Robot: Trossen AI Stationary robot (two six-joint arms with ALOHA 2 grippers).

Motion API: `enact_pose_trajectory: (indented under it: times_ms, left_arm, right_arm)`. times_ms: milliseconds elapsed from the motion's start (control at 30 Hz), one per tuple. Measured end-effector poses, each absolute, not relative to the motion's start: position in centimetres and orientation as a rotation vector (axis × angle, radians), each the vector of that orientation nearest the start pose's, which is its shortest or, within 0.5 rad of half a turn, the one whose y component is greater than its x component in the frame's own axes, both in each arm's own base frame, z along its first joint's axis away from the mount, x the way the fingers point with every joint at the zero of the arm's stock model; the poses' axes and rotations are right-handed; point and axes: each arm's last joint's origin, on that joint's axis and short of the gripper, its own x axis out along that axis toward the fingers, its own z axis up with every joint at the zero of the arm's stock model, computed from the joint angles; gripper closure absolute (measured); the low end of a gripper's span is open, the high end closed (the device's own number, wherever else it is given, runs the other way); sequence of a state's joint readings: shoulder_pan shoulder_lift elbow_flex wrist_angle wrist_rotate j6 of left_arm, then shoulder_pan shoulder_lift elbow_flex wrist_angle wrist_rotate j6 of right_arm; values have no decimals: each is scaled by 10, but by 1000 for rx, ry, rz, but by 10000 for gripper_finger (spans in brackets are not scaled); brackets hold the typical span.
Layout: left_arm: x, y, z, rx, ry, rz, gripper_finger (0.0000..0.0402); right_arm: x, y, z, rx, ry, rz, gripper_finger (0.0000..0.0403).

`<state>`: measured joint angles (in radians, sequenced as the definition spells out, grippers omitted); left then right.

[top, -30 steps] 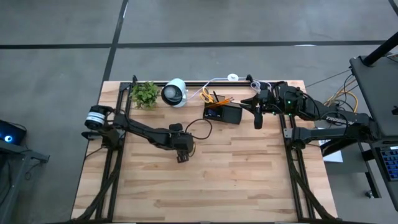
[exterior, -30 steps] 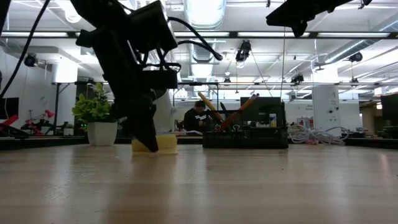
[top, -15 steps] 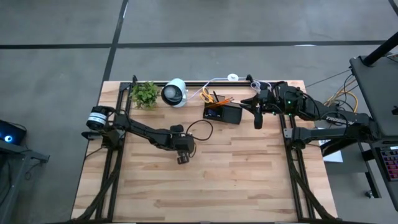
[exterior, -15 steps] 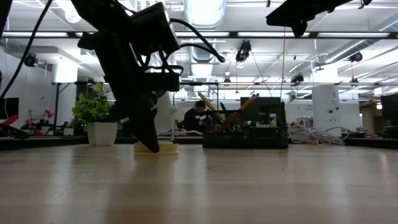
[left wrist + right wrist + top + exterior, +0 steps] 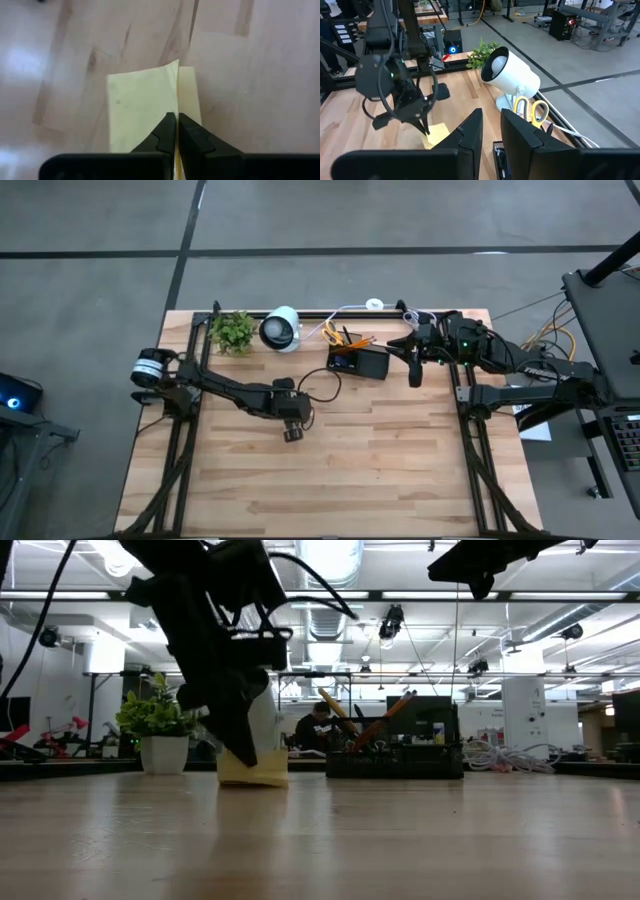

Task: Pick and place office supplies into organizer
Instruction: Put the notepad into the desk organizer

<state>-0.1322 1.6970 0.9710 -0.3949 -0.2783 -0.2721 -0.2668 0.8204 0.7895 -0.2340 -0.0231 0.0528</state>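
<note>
My left gripper [image 5: 291, 432] is at mid-table, shut on the yellow sticky-note pad [image 5: 140, 105]. In the low view the pad [image 5: 254, 769] stands tilted on the wood. The black organizer [image 5: 358, 361] sits near the far edge, with the yellow-handled scissors [image 5: 331, 332] and orange pencils [image 5: 360, 340] sticking up from its back section. My right gripper [image 5: 414, 372] hovers just right of the organizer. Its fingers [image 5: 470, 131] are a narrow gap apart with nothing between them. My left gripper pinches the pad between its two fingertips [image 5: 166, 131], at a raised ridge [image 5: 177, 90] where the wide yellow face meets a narrower strip. The fingers come from above, pointing down. One side of the pad is tipped up; its lower edge [image 5: 252, 782] rests on the table. I cannot tell if it holds a few sheets or the whole pad.
A white round lamp [image 5: 281, 329] and a green potted plant [image 5: 233, 330] stand at the far left, with a white cable [image 5: 350, 307] along the far edge. Bare wood [image 5: 380, 460] spreads over the table's near half.
My left gripper has shut on the sticky-note pad and risen a little. The held side of the pad has tipped up, while its lower edge has stayed on the table.
</note>
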Motion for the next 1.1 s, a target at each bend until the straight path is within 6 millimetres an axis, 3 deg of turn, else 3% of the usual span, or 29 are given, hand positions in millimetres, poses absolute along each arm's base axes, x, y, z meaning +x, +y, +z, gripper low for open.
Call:
enact_pose_trajectory:
  times_ms: [500,800,1100]
  left_arm:
    - [307,-32,195,27,982,247,401]
    - [322,-30,222,135,901,192,401]
    - [335,-14,243,206,809,225,401]
  right_arm:
    - [174,-47,324,95,254,-250,346]
    - [174,-48,324,97,255,-278,346]
    - [171,-48,325,170,233,-325,346]
